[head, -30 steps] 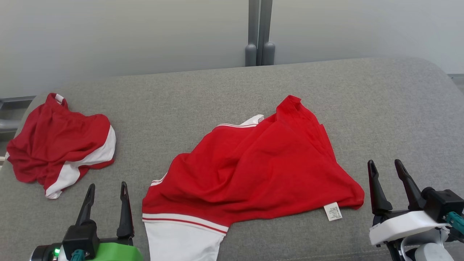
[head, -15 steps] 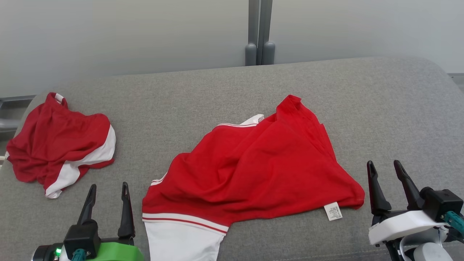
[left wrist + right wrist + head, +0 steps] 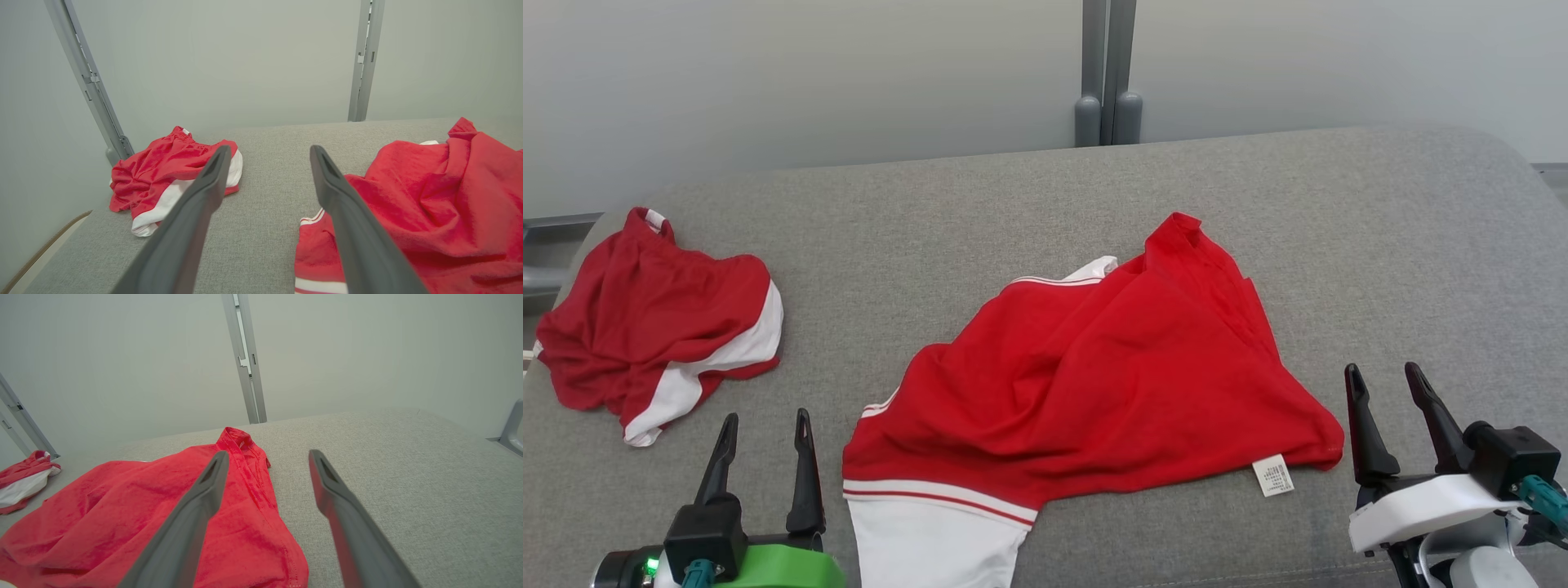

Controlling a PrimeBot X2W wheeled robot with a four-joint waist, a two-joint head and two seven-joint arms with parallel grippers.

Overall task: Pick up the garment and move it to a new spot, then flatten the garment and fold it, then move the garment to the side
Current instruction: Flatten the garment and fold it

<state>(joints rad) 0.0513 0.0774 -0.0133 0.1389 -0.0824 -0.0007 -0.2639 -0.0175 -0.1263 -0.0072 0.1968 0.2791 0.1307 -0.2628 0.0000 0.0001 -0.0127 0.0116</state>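
Holds nothing in wide-open left gripper (image 3: 766,416) at 7 o'clock or right gripper (image 3: 1382,369) at 5 o'clock, sees white tag (image 3: 1272,476), print unreadable, on near hem of red garment (image 3: 1094,384) lying crumpled mid grey cushion (image 3: 1013,204), second red-and-white garment (image 3: 654,318) at 10 o'clock.

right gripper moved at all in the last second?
Yes, slightly. In the head view the right gripper has drifted a little left, toward the white label on the red jersey, which has not shifted.
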